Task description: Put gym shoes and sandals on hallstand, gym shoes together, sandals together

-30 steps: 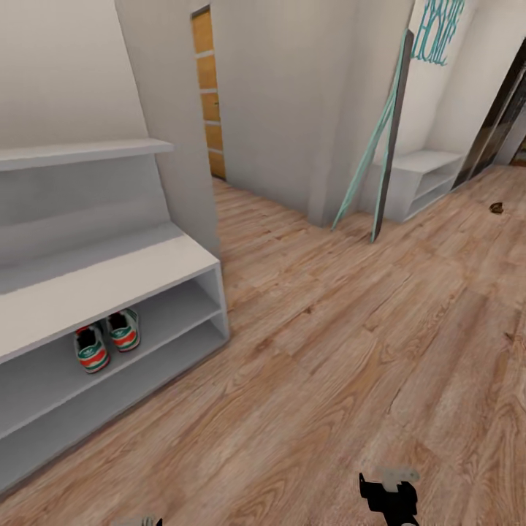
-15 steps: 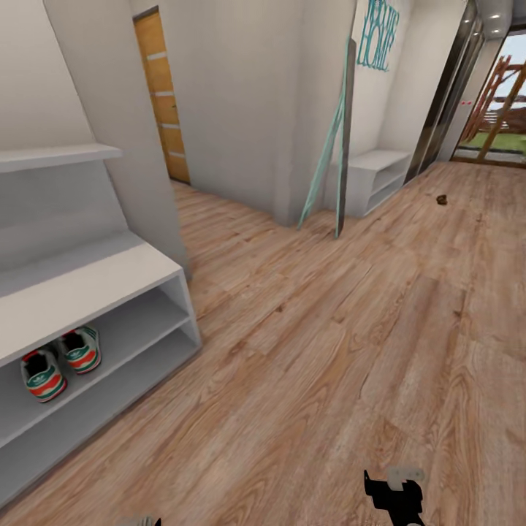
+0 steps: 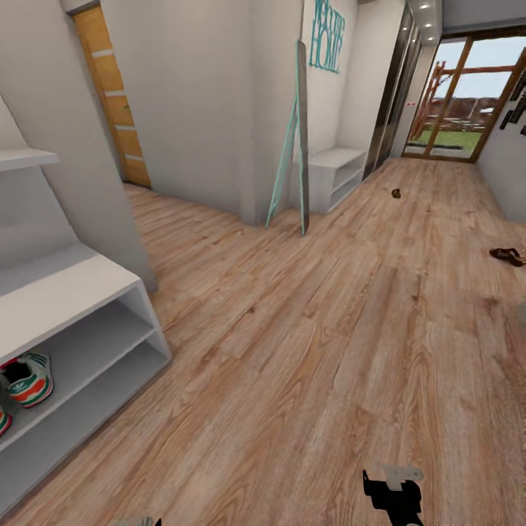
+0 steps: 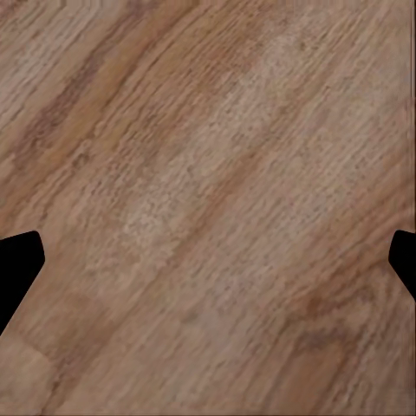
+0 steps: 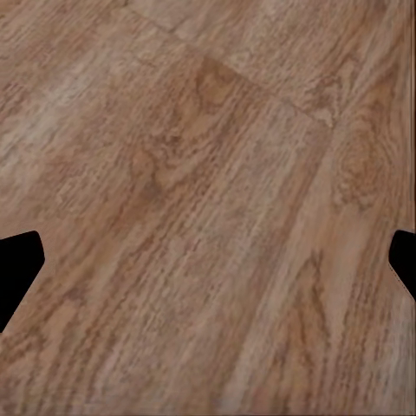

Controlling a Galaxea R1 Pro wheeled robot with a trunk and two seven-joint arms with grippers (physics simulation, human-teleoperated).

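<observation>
Sneakers come first at the far left of the head view: the two gym shoes (image 3: pixel 25 380) sit side by side on the upper open tier of the hallstand (image 3: pixel 66 303), one partly cut off by the picture's edge, so that half of the task looks done. Further right stretches the corridor floor (image 3: pixel 292 351), bare planks running toward a tall mirror (image 3: pixel 301 139) leaning on the wall and a low white shelf bench (image 3: pixel 332 172) beyond it. Well down the corridor a small dark brown thing (image 3: pixel 396 193) lies on the planks, too small to name for sure but likely one sandal; at the far right, near the wall, the other sandal (image 3: pixel 507 255) is plainer, brown and flat on the floor, well apart from the first. The step in hand seems to be travel toward the sandals. The left gripper (image 4: pixel 208 260) hangs over bare wood with its fingertips spread wide at the picture's edges, nothing between them; the right gripper (image 5: pixel 208 260) is the same, parted and empty, and shows as a black shape low in the head view. The next move calls for driving close to one sandal, then lowering an arm to it.
</observation>
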